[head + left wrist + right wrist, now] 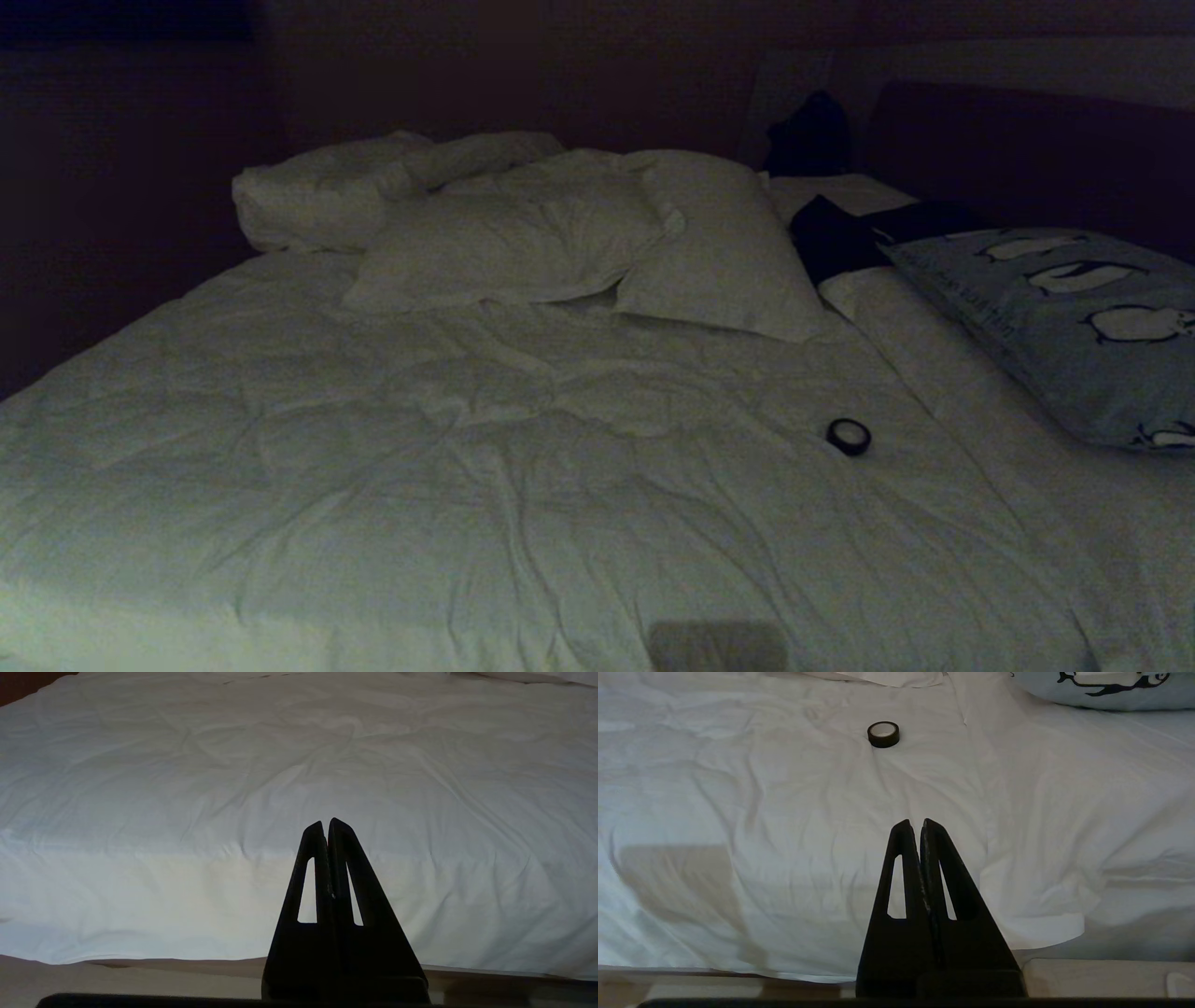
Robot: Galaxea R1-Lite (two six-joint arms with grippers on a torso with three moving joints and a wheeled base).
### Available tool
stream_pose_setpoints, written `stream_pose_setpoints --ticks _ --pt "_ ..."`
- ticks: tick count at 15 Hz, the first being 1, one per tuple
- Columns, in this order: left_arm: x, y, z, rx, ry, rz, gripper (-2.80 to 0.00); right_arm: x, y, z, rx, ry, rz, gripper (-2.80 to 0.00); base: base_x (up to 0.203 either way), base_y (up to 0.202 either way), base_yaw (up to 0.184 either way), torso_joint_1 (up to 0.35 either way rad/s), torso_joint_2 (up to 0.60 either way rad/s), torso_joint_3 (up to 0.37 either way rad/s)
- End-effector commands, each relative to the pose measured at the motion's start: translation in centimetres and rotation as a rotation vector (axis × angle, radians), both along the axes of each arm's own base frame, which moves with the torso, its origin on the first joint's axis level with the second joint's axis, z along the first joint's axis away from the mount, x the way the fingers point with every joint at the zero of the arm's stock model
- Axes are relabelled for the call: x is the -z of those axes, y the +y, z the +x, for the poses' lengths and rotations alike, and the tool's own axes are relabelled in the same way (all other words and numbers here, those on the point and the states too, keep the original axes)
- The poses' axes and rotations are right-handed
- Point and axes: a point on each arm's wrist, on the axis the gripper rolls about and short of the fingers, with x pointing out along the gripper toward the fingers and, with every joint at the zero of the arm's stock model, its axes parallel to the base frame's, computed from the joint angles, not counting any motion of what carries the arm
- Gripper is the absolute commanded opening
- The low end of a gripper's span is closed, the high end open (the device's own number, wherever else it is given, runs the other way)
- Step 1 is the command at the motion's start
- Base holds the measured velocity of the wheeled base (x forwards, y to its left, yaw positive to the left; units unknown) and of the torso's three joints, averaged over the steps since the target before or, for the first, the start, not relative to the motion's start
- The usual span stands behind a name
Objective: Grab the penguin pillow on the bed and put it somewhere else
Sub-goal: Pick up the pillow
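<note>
The left gripper (325, 822) has its two black fingers pressed tight together, pointing straight out ahead. The right gripper (915, 821) looks the same, fingers closed with nothing between them. Neither holds anything.

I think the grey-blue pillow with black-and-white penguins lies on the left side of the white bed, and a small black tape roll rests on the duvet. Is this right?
Not quite. The grey-blue penguin pillow lies on the right side of the white bed, as the head view shows. The small black tape roll does rest on the duvet.
</note>
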Motion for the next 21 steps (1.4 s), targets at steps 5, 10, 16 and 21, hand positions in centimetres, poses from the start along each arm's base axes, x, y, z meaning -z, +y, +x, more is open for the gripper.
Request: stream_pose_setpoints --ticks 5,10,16,21 --pt "0.05 0.00 0.01 0.000 0.001 -0.001 -2.80 0.00 0.00 0.00 0.000 0.000 0.011 -2.80 0.000 0.000 0.000 0.000 0.00 0.000" --pt "0.05 0.00 0.01 0.000 0.001 -0.001 -2.80 0.00 0.00 0.00 0.000 -0.001 0.011 -2.80 0.000 0.000 0.000 0.000 0.00 0.000" --pt "0.05 0.00 0.01 0.000 0.001 -0.001 -2.80 0.00 0.00 0.00 0.000 0.000 0.011 -2.80 0.000 0.000 0.000 0.000 0.00 0.000" --pt "0.05 0.00 0.01 0.000 0.001 -0.001 -2.80 0.00 0.00 0.00 0.000 0.000 0.011 -2.80 0.000 0.000 0.000 0.000 0.00 0.000"
